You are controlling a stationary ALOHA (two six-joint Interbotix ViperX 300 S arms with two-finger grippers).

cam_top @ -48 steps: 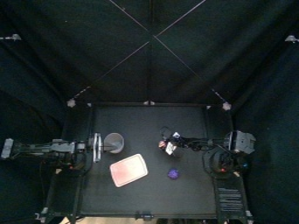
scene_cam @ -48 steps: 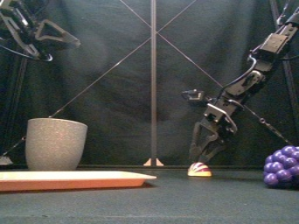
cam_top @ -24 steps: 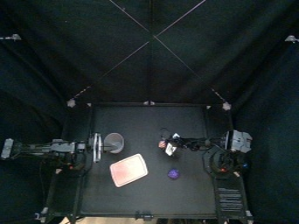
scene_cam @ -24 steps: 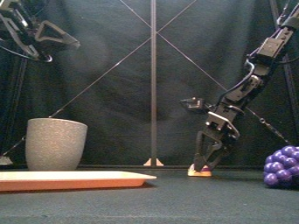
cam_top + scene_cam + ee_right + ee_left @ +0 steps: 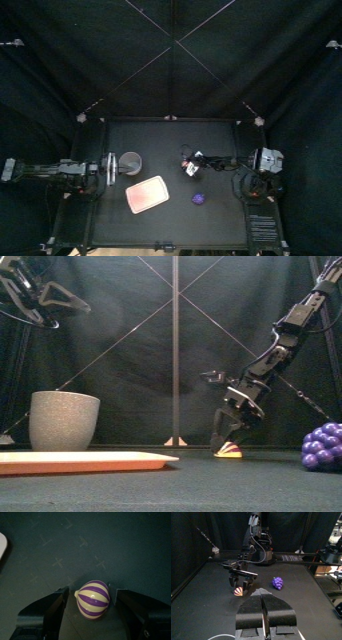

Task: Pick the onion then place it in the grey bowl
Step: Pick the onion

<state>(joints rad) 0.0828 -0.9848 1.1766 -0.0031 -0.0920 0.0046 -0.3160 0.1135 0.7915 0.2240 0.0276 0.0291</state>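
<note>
Right gripper (image 5: 229, 441) is hanging right over the onion (image 5: 93, 600) with its jaws spread. One jaw is sitting on each side of it, and as far as I can see neither is touching, so nothing's getting pinched yet. The onion is sitting on the table well to the right of the cup (image 5: 64, 421), toward the back.

What I'm worrying about from here:
- The onion is looking round and slick. If the jaws are closing off-centre or too high on it, I'm guessing it's squirting out and rolling away. The grapes (image 5: 322, 446) are lying even further right of the cup and toward the front, so it could end up over there.
- The cup is standing tall. If the arm is carrying the onion across too low, it's clipping the rim and maybe tipping the whole thing.
- If the gripper is letting go early, the onion is probably landing on the tray (image 5: 147, 194), which is lying just front-right of the cup, instead of going in.
- The left gripper (image 5: 264, 598) is resting just left of the cup, jaws pressed together on nothing, so it's getting a bit crowded on that side.

Containers: from above the cup is looking empty, though I'm not really seeing its bottom. The tray is carrying nothing.
</note>
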